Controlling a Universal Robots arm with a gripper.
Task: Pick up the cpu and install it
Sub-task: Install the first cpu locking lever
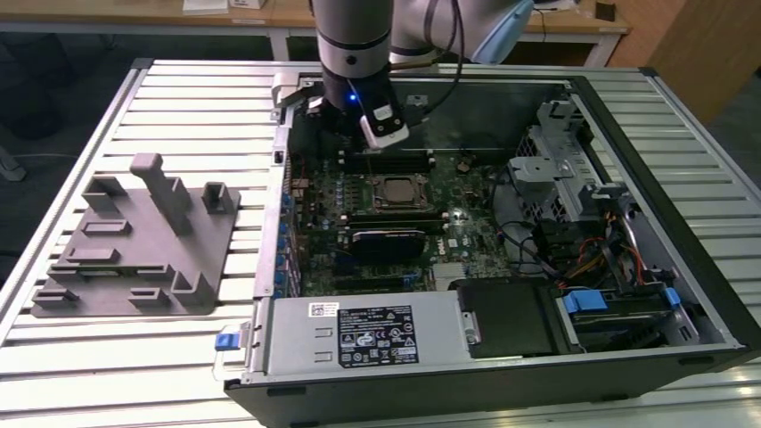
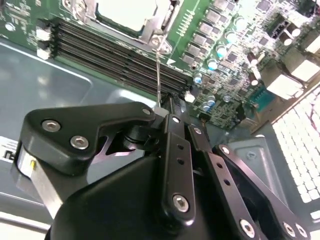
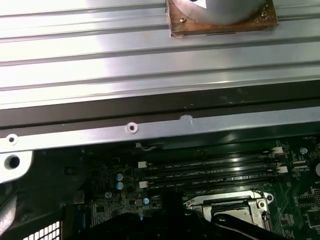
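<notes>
Claw (image 2: 163, 107) is closed on thin socket lever (image 2: 158, 75) | cpu (image 1: 396, 192) is seated in socket (image 2: 152, 29), seen at 5 o'clock of claw in exterior view

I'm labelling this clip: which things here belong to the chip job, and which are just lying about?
Job: chip in its socket, socket lever, pincer pinching that lever.
Lying about: grey holder block, power supply box, memory slots.
</notes>
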